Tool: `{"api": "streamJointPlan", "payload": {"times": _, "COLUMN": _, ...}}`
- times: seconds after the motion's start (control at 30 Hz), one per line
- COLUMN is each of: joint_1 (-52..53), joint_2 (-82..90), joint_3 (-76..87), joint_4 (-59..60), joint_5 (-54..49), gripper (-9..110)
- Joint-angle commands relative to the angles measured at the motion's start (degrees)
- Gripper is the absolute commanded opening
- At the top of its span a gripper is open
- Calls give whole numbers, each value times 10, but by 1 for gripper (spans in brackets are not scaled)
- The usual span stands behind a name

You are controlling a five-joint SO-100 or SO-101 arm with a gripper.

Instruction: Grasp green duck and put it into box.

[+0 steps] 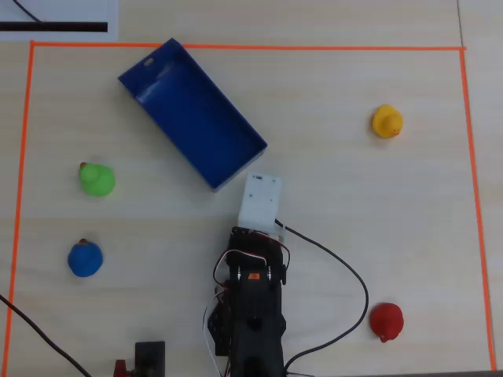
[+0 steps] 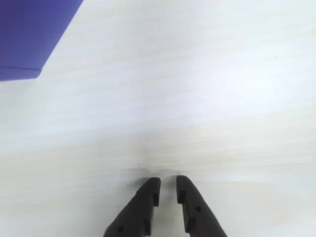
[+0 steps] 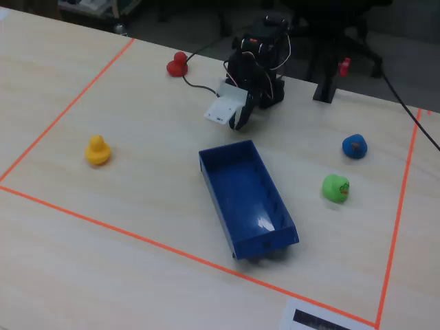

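Note:
The green duck stands on the table at the left of the overhead view, left of the box; in the fixed view it is right of the box. The box is a long blue tray lying diagonally, empty in the fixed view; one corner shows top left in the wrist view. My gripper hangs just above bare table near the box's near end. Its jaws stand almost together with nothing between them. The green duck is out of the wrist view.
A blue duck sits just below the green one in the overhead view. A yellow duck is at the upper right, a red duck at the lower right. Orange tape borders the work area. The arm's cable lies beside the base.

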State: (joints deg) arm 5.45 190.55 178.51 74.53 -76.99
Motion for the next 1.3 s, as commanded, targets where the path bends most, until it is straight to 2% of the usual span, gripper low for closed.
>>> {"api": "streamJointPlan", "payload": {"times": 0.0, "joint_1": 4, "joint_2": -9, "joint_3": -3, "joint_4": 6, "joint_5": 5, "gripper": 1}}
{"api": "streamJointPlan", "payload": {"times": 1.27, "joint_1": -5, "joint_2": -9, "joint_3": -3, "joint_4": 6, "joint_5": 0, "gripper": 1}}
